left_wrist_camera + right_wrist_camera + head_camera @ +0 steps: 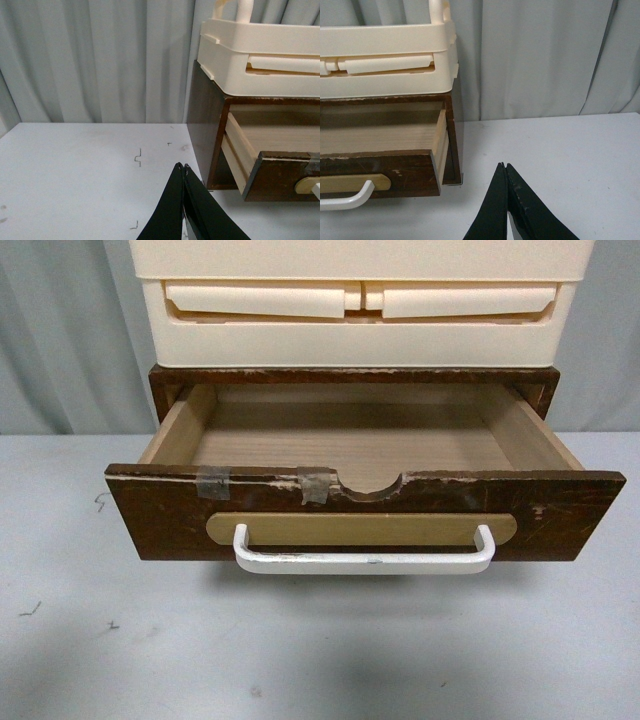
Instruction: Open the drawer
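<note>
The dark-brown wooden drawer (160,510) stands pulled well out of its cabinet, its pale wood inside bare. Its white bar handle (365,562) hangs on a tan oval plate, with a semicircular notch and tape bits on the chipped top edge. The drawer also shows in the left wrist view (277,180) and in the right wrist view (385,172). My left gripper (182,166) is shut and empty over the table, to the left of the cabinet. My right gripper (503,165) is shut and empty over the table, to the right of the cabinet. Neither gripper shows in the front view.
A cream plastic drawer unit (360,310) sits on top of the brown cabinet (355,375). The grey-white table (320,650) carries small dark marks. Grey curtains (100,60) hang behind.
</note>
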